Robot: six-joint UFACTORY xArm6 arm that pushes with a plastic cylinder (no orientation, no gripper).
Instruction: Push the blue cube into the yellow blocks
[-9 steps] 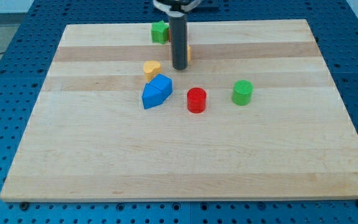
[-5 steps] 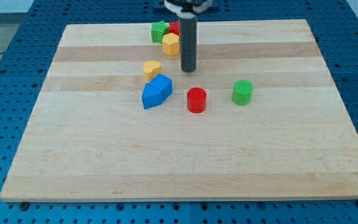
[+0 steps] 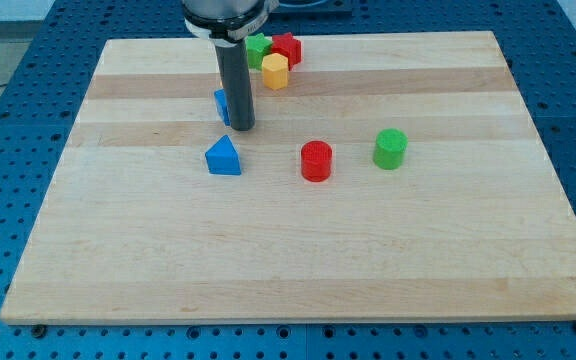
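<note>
The tip [image 3: 242, 128] touches the blue cube [image 3: 221, 104] from its right; the yellow block [image 3: 275, 71] lies near the view's top; the arm carries no pincer.

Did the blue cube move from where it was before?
Yes. The blue cube slid toward the view's top and left, away from the red cylinder, which stayed put. My tip now partly hides it.

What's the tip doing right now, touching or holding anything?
My tip: no gripper, holds nothing; it sits against the blue cube, which the rod partly hides, above the blue triangular block.
</note>
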